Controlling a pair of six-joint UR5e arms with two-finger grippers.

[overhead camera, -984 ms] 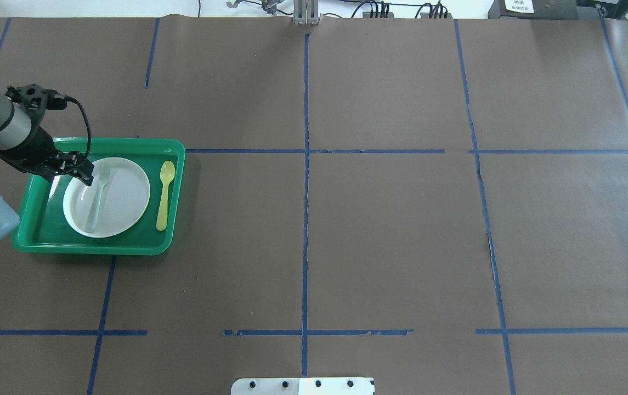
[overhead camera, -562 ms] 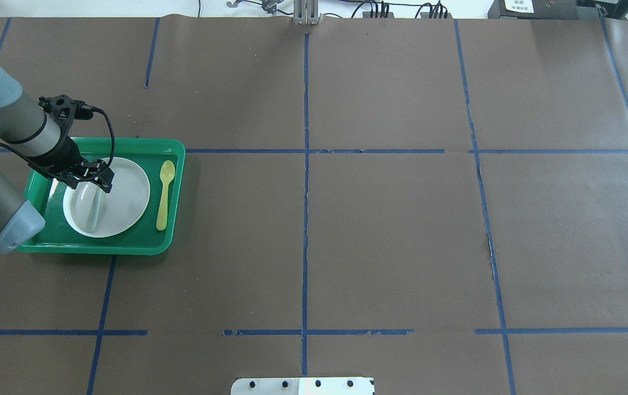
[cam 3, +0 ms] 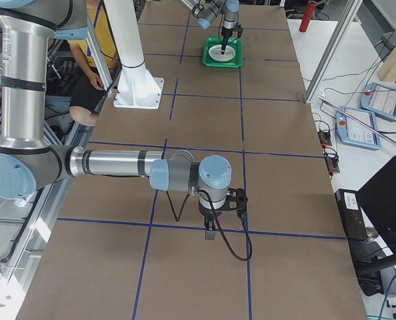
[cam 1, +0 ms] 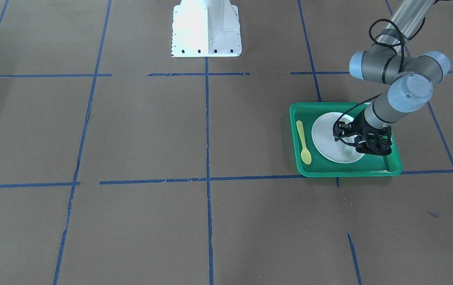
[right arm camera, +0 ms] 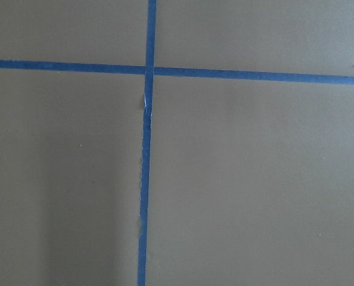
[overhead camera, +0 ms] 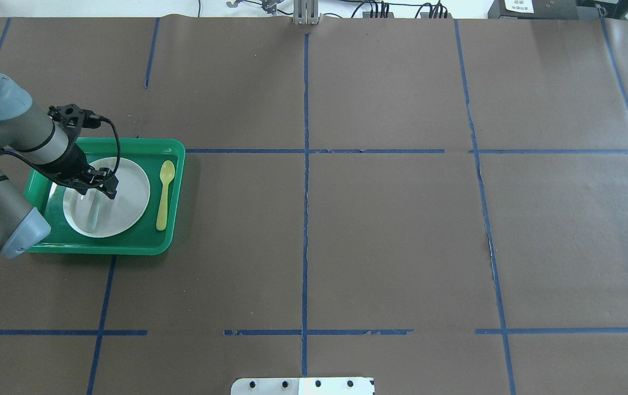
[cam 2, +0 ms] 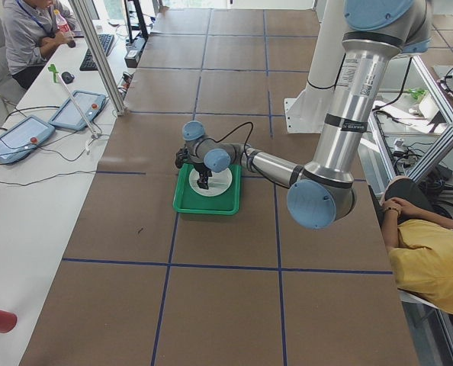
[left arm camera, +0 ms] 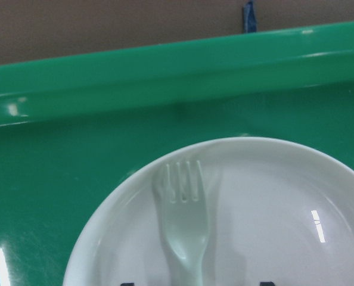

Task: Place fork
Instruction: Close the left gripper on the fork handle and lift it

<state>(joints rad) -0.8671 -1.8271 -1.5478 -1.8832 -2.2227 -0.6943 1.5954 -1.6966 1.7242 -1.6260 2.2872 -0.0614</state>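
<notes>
The fork [left arm camera: 188,221] lies flat on the white plate [left arm camera: 284,202] in the green tray [left arm camera: 165,89], the left hand [overhead camera: 96,191] spread astride its handle, so grasping, lifting and placing seemingly remain undone.

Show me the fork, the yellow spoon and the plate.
fork [left arm camera: 188,229], left wrist view, on its head below the tines.
yellow spoon [overhead camera: 164,200], overhead view, mid-handle.
plate [overhead camera: 130,192], overhead view, bare right part.
</notes>
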